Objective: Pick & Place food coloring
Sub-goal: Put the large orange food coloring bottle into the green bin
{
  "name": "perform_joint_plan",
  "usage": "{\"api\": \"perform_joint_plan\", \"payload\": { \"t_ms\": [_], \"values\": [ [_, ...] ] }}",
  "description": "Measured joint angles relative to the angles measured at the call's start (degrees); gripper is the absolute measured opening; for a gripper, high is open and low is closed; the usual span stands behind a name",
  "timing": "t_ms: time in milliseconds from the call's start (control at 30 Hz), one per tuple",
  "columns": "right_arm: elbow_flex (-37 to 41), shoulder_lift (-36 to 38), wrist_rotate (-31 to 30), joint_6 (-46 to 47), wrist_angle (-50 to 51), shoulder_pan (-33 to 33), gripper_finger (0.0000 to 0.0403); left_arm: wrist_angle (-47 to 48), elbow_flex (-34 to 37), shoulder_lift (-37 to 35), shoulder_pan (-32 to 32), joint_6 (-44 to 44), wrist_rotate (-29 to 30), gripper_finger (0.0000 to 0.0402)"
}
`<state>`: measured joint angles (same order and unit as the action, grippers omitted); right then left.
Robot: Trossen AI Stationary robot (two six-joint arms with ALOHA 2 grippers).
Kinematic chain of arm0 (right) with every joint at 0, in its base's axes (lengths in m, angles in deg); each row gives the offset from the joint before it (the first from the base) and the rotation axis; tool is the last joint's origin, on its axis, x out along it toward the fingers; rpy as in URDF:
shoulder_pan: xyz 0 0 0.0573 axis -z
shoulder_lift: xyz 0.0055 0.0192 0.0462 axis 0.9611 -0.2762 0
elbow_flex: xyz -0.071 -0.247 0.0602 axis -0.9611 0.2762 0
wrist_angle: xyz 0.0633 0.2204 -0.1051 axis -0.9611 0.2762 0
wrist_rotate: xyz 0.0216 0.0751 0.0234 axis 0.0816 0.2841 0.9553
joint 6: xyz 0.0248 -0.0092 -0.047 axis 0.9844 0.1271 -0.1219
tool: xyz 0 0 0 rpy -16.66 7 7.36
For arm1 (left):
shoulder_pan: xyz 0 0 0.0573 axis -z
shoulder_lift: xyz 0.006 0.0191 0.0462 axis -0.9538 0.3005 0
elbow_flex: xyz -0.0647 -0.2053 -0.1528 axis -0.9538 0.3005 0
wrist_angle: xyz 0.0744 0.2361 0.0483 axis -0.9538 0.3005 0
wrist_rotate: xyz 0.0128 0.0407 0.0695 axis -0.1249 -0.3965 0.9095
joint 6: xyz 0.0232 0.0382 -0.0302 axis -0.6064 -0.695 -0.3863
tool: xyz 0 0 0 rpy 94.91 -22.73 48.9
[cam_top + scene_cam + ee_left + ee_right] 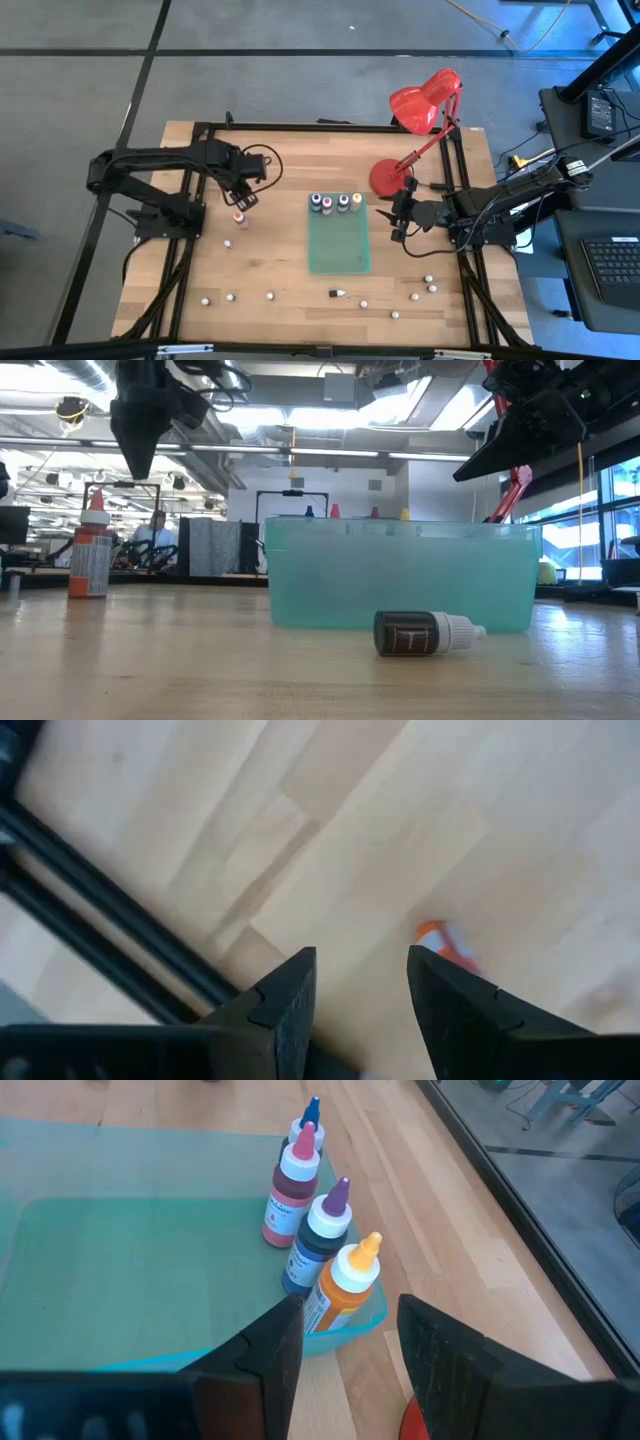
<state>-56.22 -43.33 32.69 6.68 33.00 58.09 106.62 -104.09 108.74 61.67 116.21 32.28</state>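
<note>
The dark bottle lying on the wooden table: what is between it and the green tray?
Only bare wooden table separates the dark bottle from the green tray, clearest in the low view.

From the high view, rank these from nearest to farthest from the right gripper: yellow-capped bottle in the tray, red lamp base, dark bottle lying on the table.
Measured from the right gripper:
1. Red lamp base, just behind it.
2. Yellow-capped bottle, at the tray's far end; close to the lamp base's distance.
3. Dark bottle, lying near the front edge.

One camera looks straight down on my whole table (270, 260). One sits low, looking across it into the room. One rides each wrist, close past my fingers. Top and right-wrist cameras share the green tray (338, 240).
</note>
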Motion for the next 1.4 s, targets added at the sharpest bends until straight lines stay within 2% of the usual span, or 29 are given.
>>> {"api": "perform_joint_plan", "payload": {
  "t_ms": [300,533,667,933,1167,1400],
  "values": [
    [0.0,0.0,0.0,0.1,0.0,0.0,0.0165,-0.1,0.0,0.3,-0.6,1.9,-1.1,0.0164],
    [0.0,0.0,0.0,0.2,0.0,0.0,0.0165,-1.4,0.0,1.0,-0.5,2.3,-1.5,0.0224],
    [0.0,0.0,0.0,0.1,0.0,0.0,0.0165,-1.1,0.0,0.8,-0.2,5.6,-4.7,0.0240],
    [0.0,0.0,0.0,0.2,0.0,0.0,0.0165,-1.2,0.0,1.0,2.7,16.8,-8.8,0.0237],
    [0.0,0.0,0.0,0.2,0.0,0.0,0.0165,-1.1,0.0,1.7,6.8,28.3,-8.6,0.0235],
    [0.0,0.0,0.0,1.2,-0.1,0.0,0.0165,-1.3,1.2,4.5,9.8,31.5,-9.1,0.0231]
  ]
}}
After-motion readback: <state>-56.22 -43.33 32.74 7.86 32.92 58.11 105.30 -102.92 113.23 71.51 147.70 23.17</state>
